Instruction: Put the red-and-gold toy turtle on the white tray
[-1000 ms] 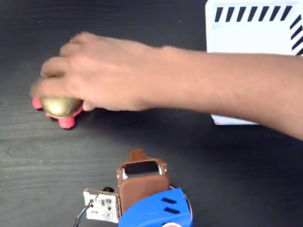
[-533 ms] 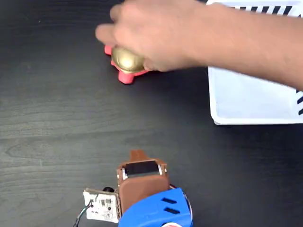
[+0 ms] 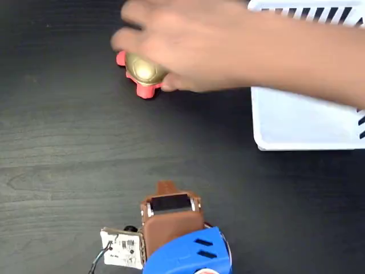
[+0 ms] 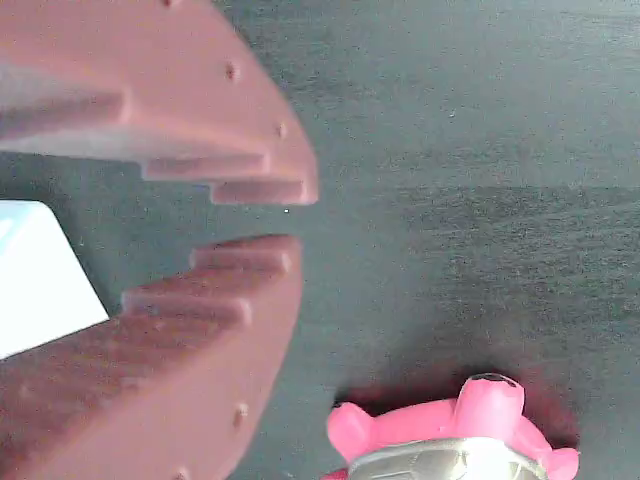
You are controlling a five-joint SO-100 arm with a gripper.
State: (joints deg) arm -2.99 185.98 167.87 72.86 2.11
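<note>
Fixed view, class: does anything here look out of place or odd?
Yes. A person's hand reaches across the white tray and covers the red-and-gold toy turtle on the dark table, while the gripper waits empty, apart from it.

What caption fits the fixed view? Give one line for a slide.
A person's hand holds the red-and-gold toy turtle on the dark table, left of the white tray.

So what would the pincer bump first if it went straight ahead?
Probably just the bare table; in the wrist view the toy turtle sits off to one side of the pincer, though depth is unclear.
</note>
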